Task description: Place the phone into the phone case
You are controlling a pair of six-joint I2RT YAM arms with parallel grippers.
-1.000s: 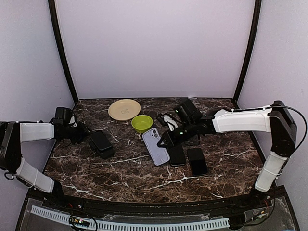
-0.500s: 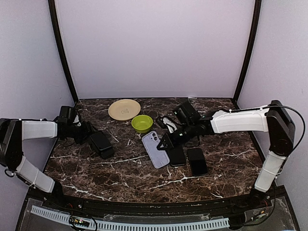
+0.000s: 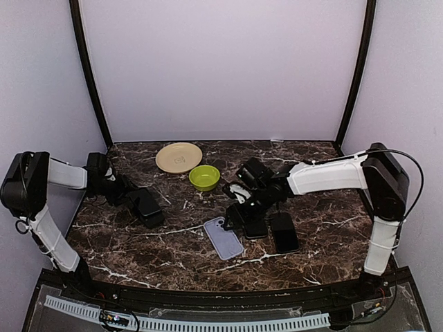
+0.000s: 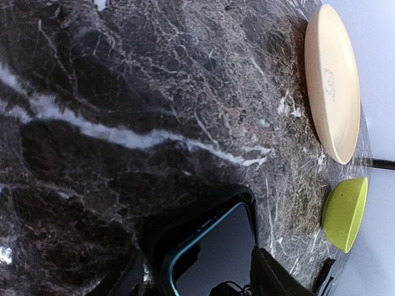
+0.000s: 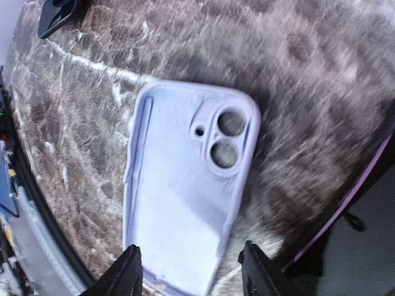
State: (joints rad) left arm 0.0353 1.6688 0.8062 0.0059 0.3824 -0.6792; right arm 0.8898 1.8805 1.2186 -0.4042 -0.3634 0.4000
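Right jaws released above phone case (image 5: 179, 203); left jaws straddle phone (image 4: 216, 256), grip unclear

The lavender phone case (image 3: 223, 237) is seen lying flat on the marble table (image 3: 173, 256), its camera cutout near the right gripper (image 3: 233, 216). A black phone (image 3: 147, 208) is seen just beside the left gripper (image 3: 130, 196).

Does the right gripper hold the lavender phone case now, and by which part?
Nothing is held. The right gripper is open, its fingers apart above one end of the phone case, which lies flat on the table.
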